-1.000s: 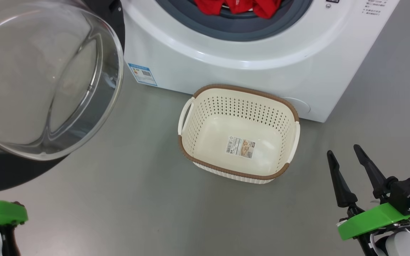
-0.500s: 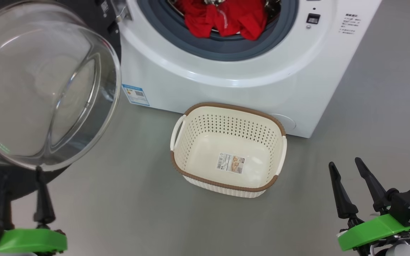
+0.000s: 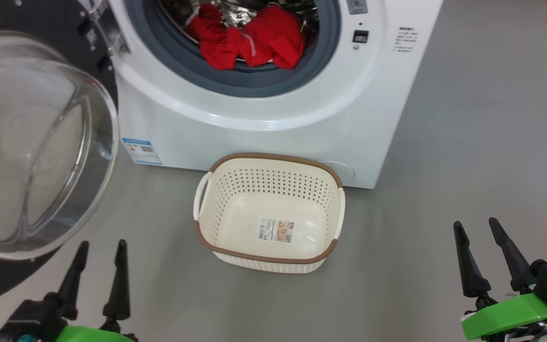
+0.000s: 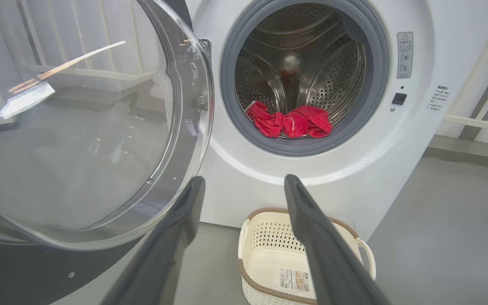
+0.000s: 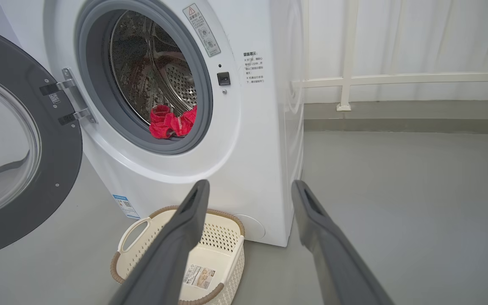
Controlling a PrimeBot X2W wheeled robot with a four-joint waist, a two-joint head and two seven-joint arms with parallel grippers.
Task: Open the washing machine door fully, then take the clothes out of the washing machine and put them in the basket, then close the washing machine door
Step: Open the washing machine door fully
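The white washing machine (image 3: 264, 128) stands ahead with its round glass door (image 3: 31, 142) swung wide open to the left. Red clothes (image 3: 249, 40) lie bunched at the front lip of the steel drum (image 4: 295, 63); the clothes (image 4: 290, 123) (image 5: 172, 123) rest inside the grey ring. The cream basket (image 3: 216, 237) sits empty on the floor right in front of the machine. My left gripper (image 3: 102, 251) is open at the lower left, just below the door's rim, holding nothing. My right gripper (image 3: 475, 230) is open at the lower right, well clear of the basket.
Grey floor (image 3: 468, 142) spreads to the right of the machine. A white railing and pale curtain (image 5: 396, 76) run along the wall behind. The open door (image 4: 79, 127) takes up the room on the left side.
My left gripper has opened and come away from the door into view at the lower left. The head camera has tilted up and turned, showing more of the drum.
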